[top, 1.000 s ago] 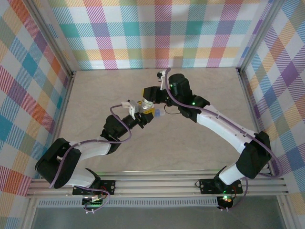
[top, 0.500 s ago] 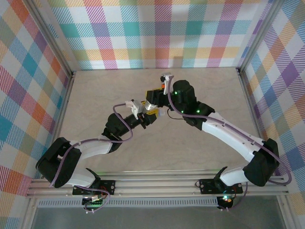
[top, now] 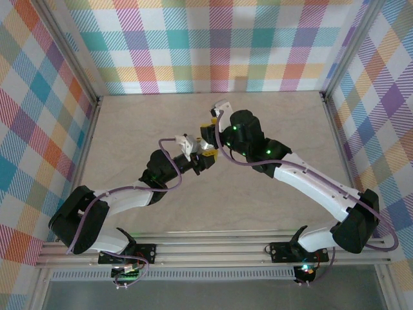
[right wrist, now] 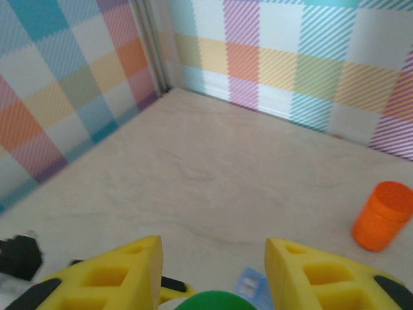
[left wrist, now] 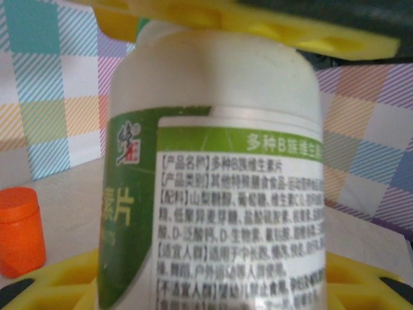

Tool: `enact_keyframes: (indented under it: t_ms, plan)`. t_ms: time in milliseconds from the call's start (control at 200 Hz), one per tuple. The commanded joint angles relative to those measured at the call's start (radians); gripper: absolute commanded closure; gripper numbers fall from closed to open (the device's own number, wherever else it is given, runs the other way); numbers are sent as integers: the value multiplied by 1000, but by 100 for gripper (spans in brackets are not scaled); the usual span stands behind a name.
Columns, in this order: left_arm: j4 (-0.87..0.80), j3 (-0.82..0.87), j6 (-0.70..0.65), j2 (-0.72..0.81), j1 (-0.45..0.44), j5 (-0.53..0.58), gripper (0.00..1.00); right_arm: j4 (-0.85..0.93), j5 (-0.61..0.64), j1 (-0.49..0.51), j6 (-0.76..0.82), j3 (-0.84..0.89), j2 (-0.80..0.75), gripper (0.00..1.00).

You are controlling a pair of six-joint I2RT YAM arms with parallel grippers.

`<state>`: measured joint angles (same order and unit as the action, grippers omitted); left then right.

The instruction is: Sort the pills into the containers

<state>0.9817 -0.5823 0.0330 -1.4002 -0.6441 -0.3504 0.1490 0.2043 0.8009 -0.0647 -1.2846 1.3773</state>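
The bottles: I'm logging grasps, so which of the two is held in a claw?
The white bottle with the green label, clamped in the left claw; the orange bottle stands free on the table.

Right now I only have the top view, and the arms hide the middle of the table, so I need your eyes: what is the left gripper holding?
Observer: The left gripper is shut on a white bottle with a green label.
Operator: And the right gripper?
Observer: It straddles that bottle's green cap; I can't tell if it touches.
Operator: Where's the pill box?
Observer: It lies on the table just past the cap.
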Motion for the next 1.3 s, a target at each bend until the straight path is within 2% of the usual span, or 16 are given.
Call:
enact_keyframes:
  t_ms: [0, 185, 280, 340, 455, 565, 680, 840, 1085, 1295]
  plan:
    - [22, -10, 22, 9, 23, 51, 100, 130, 272, -62, 226, -38, -21, 100]
    - [26, -13, 33, -3, 23, 36, 100, 152, 269, -61, 259, -42, -28, 100]
    - [33, -13, 37, -9, 23, 32, 100, 200, 181, -66, 191, -76, -33, 100]
    - [45, -10, 42, -14, 23, 31, 100, 222, 99, -75, 78, -98, -39, 69]
    - [79, -8, 53, -28, 23, 29, 100, 214, -26, -107, -136, -94, -60, 37]
    - [103, -7, 56, -32, 24, 24, 100, 142, -193, -174, -380, -32, -74, 28]
    - [133, -2, 59, -31, 22, 13, 100, 63, -317, -199, -531, 9, -65, 22]
    - [147, -8, 59, -33, 18, 6, 100, -38, -419, -200, -653, 23, -19, 23]
    - [160, -8, 50, -44, 7, -4, 100, -93, -432, -200, -740, 16, 29, 33]
    - [169, -22, 34, -61, -5, 12, 100, -151, -459, -195, -833, 35, 58, 36]
